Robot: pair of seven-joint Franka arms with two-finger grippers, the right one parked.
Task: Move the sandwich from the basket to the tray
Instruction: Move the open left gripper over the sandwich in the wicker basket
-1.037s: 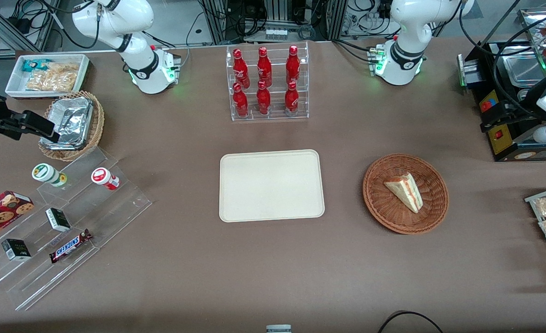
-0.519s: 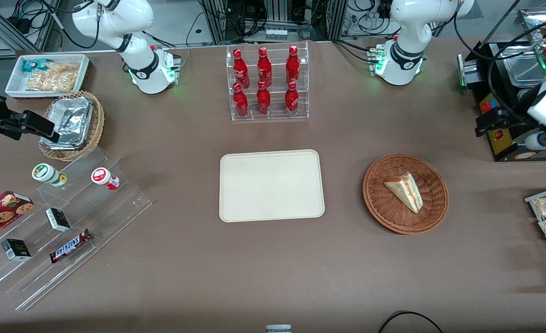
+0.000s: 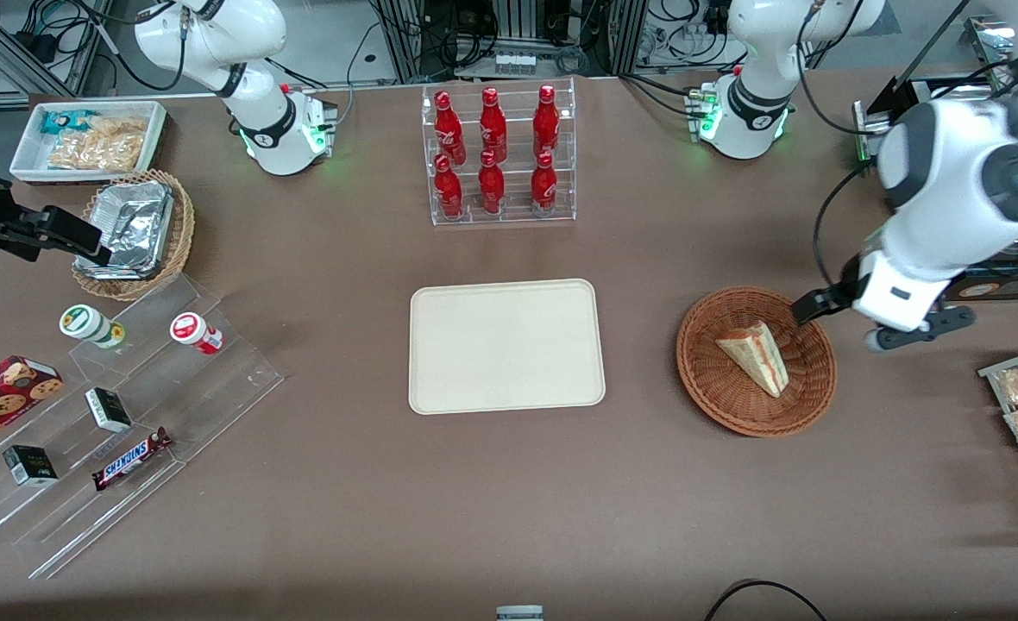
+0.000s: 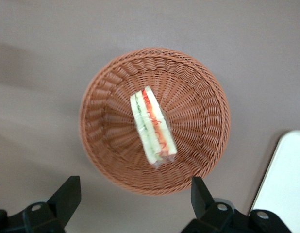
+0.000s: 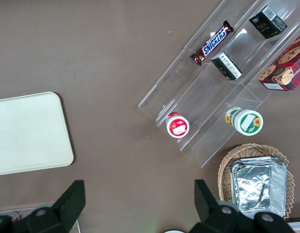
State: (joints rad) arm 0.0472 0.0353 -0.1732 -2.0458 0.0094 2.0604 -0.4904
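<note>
Wrist view: my pincer (image 4: 133,204) hangs spread wide above basket (image 4: 198,97); sandwich (image 4: 152,127) inside, ungripped. Approach step; next, descend and straddle it.

Brown table (image 3: 509,500); cables and metal racks (image 3: 518,34) at its back edge.

White arm (image 3: 949,198) — black-fingered hand (image 4: 133,204).

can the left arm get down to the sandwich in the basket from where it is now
Probably yes. The claw hangs open above the basket, near its rim. The sandwich lies alone in the middle, with nothing over it, so a short shift inward and a straight descent look free.
</note>
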